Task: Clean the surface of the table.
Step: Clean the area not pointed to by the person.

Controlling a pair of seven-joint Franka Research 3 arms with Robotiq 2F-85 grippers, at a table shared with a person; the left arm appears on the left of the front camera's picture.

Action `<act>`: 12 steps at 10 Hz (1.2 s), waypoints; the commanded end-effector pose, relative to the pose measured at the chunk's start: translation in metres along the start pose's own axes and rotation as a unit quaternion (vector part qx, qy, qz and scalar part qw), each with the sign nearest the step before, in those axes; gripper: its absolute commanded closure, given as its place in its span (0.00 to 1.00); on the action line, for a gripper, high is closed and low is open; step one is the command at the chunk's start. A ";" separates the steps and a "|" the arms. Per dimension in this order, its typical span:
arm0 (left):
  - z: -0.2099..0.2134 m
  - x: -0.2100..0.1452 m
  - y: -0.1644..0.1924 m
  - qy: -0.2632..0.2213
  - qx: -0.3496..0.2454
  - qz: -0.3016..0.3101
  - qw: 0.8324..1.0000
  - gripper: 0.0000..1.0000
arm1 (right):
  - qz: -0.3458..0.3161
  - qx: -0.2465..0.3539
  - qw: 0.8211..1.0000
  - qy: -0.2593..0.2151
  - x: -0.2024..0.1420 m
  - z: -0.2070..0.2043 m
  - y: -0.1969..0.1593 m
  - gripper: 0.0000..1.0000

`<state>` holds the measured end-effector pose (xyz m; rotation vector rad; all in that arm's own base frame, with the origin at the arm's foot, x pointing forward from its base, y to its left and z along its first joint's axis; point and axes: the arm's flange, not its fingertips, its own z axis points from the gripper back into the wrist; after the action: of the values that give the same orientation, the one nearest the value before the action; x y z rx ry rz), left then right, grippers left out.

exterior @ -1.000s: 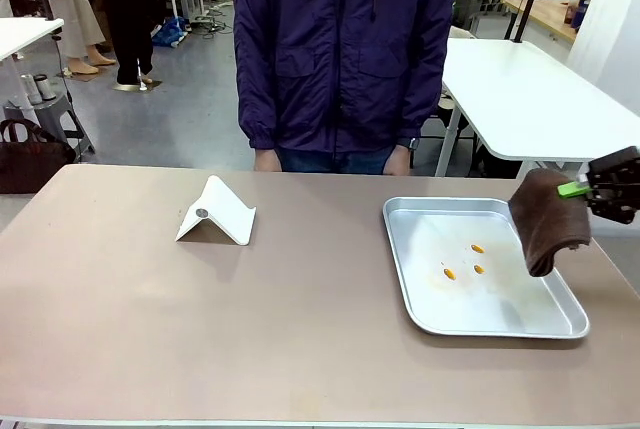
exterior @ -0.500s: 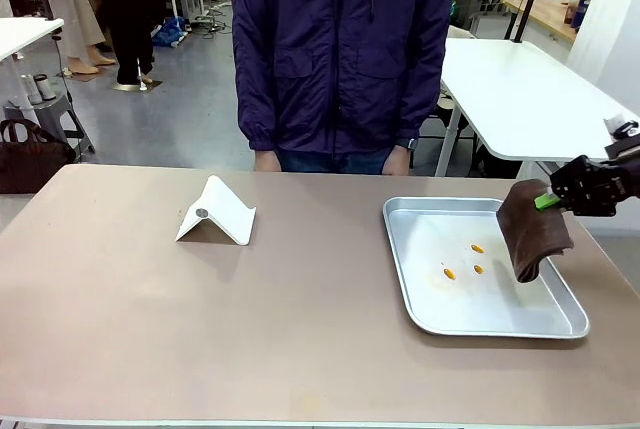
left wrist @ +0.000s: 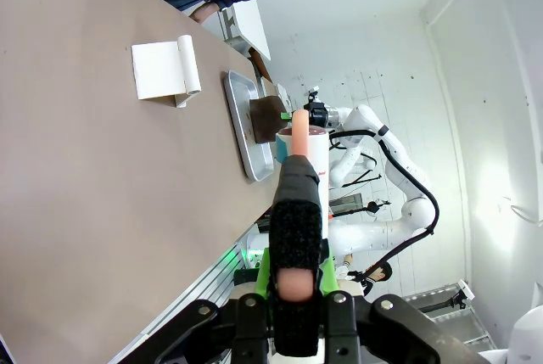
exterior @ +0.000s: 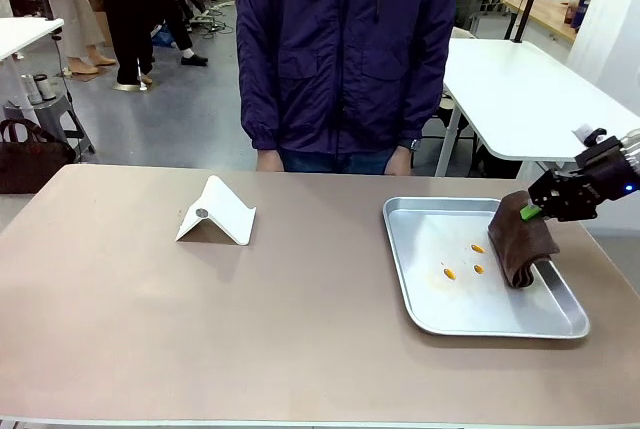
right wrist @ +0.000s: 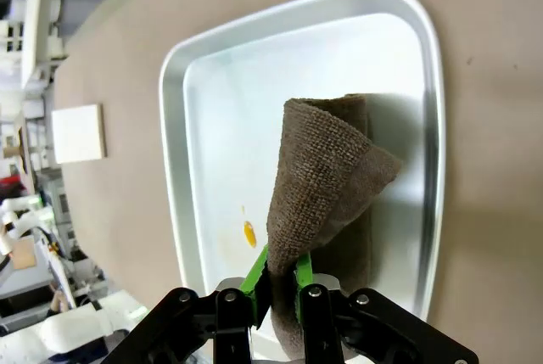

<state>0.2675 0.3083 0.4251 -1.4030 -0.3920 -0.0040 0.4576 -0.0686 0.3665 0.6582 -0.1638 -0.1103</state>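
The beige-brown table [exterior: 200,319] carries a silver metal tray [exterior: 400,249] at the right, with three small orange spots [exterior: 477,249] on its floor. My right gripper [exterior: 535,211] is shut on the top of a brown cloth [exterior: 520,244], whose lower end hangs over the tray's right side beside the spots. From the right wrist, the cloth [right wrist: 327,177] hangs folded from the gripper [right wrist: 280,275] over the tray [right wrist: 174,126], next to one orange spot [right wrist: 249,232]. My left gripper [left wrist: 297,160] is shut, off the table's [left wrist: 85,169] near side.
A white folded stand [exterior: 215,214] sits left of centre on the table. A person in a dark jacket [exterior: 345,49] stands at the far edge, hands down. Bare tabletop lies between the stand and the tray. A white table [exterior: 530,99] stands behind on the right.
My right gripper has moved down and to the left with the brown cloth. The cloth hung above the tray's right rim and now hangs over the tray floor.
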 end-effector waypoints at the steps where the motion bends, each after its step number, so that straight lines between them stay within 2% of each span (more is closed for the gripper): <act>1: -0.001 0.001 -0.005 -0.010 -0.005 -0.002 1.000 0.78 | -0.009 -0.008 1.000 0.010 0.015 -0.007 0.000 1.00; 5: -0.001 0.001 -0.005 -0.010 -0.005 -0.002 1.000 0.78 | -0.023 0.017 0.999 0.040 0.024 -0.054 -0.011 1.00; 12: -0.001 0.001 -0.005 -0.010 -0.005 -0.002 1.000 0.78 | -0.021 0.087 0.993 0.077 0.010 -0.110 -0.016 1.00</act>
<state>0.2675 0.3083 0.4251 -1.4029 -0.3921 -0.0040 0.4853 -0.0255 0.2775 0.7905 -0.0076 -0.1169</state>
